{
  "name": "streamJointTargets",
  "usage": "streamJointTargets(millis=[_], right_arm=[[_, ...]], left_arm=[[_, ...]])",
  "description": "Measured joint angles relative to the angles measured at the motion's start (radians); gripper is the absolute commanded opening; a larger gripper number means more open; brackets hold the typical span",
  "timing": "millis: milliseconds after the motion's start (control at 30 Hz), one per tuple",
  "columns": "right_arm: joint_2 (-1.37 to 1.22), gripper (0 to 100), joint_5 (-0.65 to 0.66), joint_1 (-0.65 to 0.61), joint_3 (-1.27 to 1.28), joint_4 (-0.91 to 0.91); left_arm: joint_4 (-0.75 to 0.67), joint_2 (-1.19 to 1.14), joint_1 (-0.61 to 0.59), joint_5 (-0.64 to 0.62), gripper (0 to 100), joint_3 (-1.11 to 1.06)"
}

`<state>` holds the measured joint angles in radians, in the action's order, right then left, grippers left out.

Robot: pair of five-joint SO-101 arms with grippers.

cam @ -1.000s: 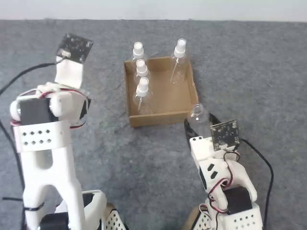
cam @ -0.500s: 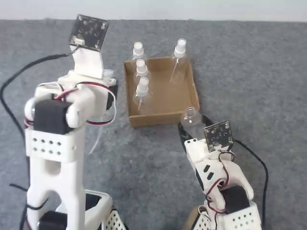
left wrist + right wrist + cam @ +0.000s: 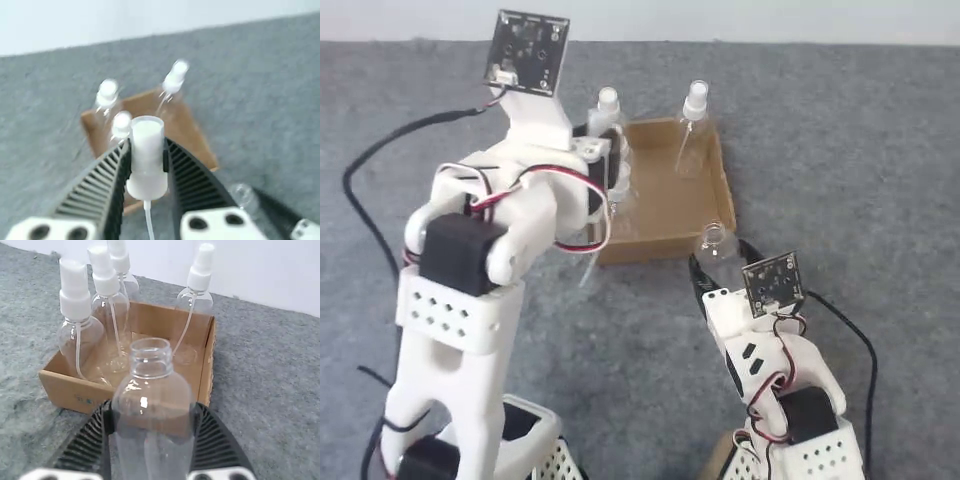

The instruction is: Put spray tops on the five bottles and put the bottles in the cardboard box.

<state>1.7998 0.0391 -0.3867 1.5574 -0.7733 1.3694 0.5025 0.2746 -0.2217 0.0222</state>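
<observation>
My right gripper is shut on a clear bottle with an open neck, held upright just in front of the cardboard box. In the right wrist view the bottle stands between the fingers, with the box behind it. My left gripper is shut on a white spray top whose thin tube hangs down. The left arm hangs over the box's left side. Several bottles with spray tops stand in the box.
Grey carpet lies all around the box. One topped bottle rises at the box's far left corner and another at its far right. Black cables trail along the left side and at the right.
The left arm has swung right, over the box's left side, carrying the spray top. The right gripper has shifted slightly left with the open bottle.
</observation>
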Motion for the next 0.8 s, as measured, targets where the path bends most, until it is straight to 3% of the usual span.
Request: streamJointTargets(millis=[200, 633, 800], right_arm=[[0.0, 0.7, 0.0, 0.0, 0.0, 0.002], [0.0, 0.7, 0.0, 0.0, 0.028, 0.064], [0.0, 0.7, 0.0, -0.002, 0.037, 0.071]], left_arm=[[-0.12, 0.0, 0.058, -0.032, 1, 0.0], [-0.333, 0.0, 0.091, -0.235, 1, 0.0], [-0.489, 0.0, 0.153, -0.249, 1, -0.087]])
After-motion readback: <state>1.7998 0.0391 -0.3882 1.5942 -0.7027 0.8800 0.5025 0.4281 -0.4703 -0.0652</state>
